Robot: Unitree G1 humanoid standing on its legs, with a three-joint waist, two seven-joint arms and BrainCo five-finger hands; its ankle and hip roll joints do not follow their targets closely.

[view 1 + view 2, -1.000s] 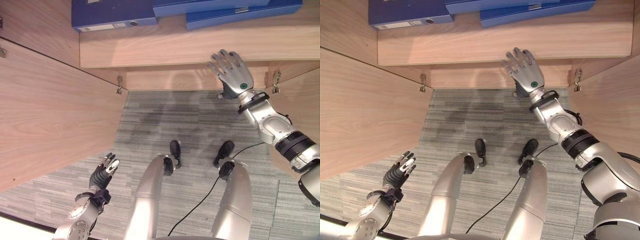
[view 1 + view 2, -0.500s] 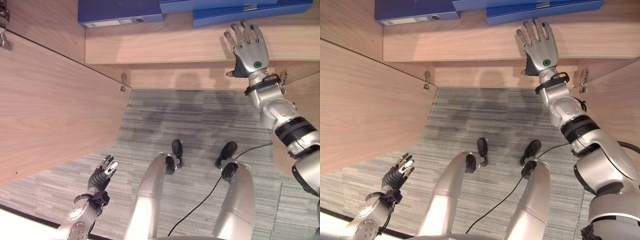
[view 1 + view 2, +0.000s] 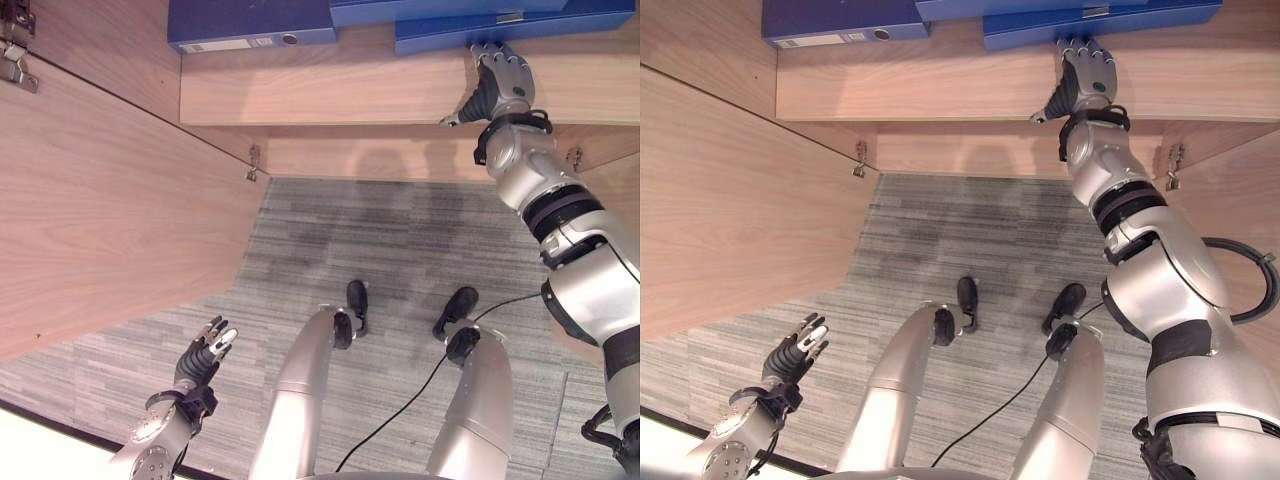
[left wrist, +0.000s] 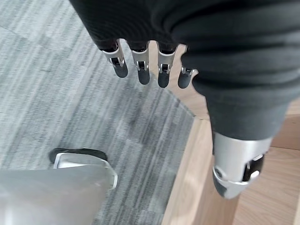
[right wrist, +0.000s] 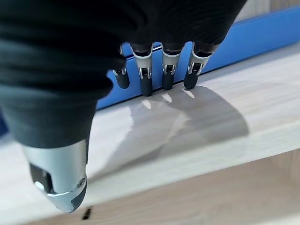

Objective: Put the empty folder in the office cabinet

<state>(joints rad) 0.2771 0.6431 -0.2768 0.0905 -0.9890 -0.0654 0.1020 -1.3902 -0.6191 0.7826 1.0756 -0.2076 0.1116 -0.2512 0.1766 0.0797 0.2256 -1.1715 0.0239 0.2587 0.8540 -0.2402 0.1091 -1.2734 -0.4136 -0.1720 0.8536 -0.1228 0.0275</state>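
Wood shelf point(image 3: 330, 95): pale cabinet board across 12 o'clock of the left eye view, open door panel point(image 3: 100, 210) swung out at 9 o'clock, grey carpet point(image 3: 380, 240) below.
Blue folder point(image 3: 500, 27): lies flat on the shelf at 1 o'clock, front edge facing out; it is the one the right hand reaches.
Other folders: a second blue folder point(image 3: 250, 20) lies flat at 11 o'clock, a third point(image 3: 430, 10) sits between the two at the top edge.
Right hand point(image 3: 497, 85): arm stretched up to 1 o'clock, fingers straight, tips at the folder's front edge, holding nothing.
Left hand point(image 3: 203, 352): low at 7 o'clock over the carpet, fingers loosely spread, nothing in it.

Right eye view: same layout; right hand point(image 3: 1087, 80) at the edge of the blue folder point(image 3: 1110, 20), left hand point(image 3: 795, 355) low at 7 o'clock, hinge point(image 3: 859, 160) at the door joint.

Left wrist view: left hand fingers point(image 4: 142, 70) straight and apart, thumb point(image 4: 234, 173) off to the side, carpet point(image 4: 70, 103) and a wooden edge point(image 4: 192, 187) past them.

Right wrist view: right hand fingers point(image 5: 168, 75) straight in a row, tips against or just short of the blue folder's edge point(image 5: 281, 28), cannot tell which; thumb point(image 5: 61, 183) apart over the shelf board point(image 5: 211, 122); no grasp.
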